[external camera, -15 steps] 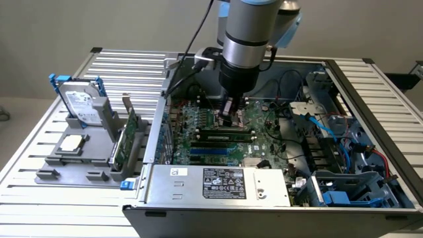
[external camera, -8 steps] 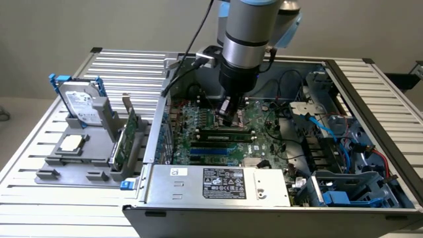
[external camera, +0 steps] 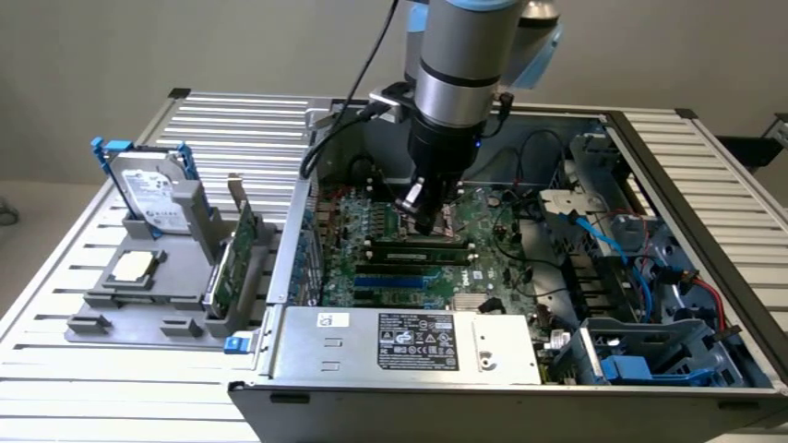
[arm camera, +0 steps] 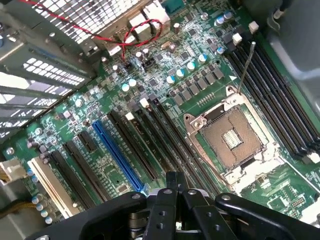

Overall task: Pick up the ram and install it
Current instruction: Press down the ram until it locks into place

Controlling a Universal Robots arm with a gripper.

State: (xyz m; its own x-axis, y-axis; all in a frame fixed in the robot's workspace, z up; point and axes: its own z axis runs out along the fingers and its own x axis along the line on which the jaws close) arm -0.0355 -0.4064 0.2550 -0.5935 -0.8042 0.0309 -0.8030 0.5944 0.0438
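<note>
The ram [external camera: 420,243], a narrow green stick with dark chips, stands on edge in a memory slot of the motherboard [external camera: 493,268] inside the open computer case. My gripper [external camera: 425,221] hangs directly above the stick's middle, very close to its top edge; contact cannot be judged. In the wrist view the fingertips [arm camera: 173,179] are pressed together, shut, with nothing showing between them. They sit over the long black memory slots [arm camera: 165,140] beside the open CPU socket [arm camera: 231,137]. I cannot pick out the ram among those slots in the wrist view.
A grey holder [external camera: 136,309] on the exterior view's left carries a hard drive [external camera: 154,198], a taller green expansion card [external camera: 236,254] and a chip [external camera: 133,268]. The power supply [external camera: 407,341] lies at the case front. Blue and red cables [external camera: 628,254] fill the right bay.
</note>
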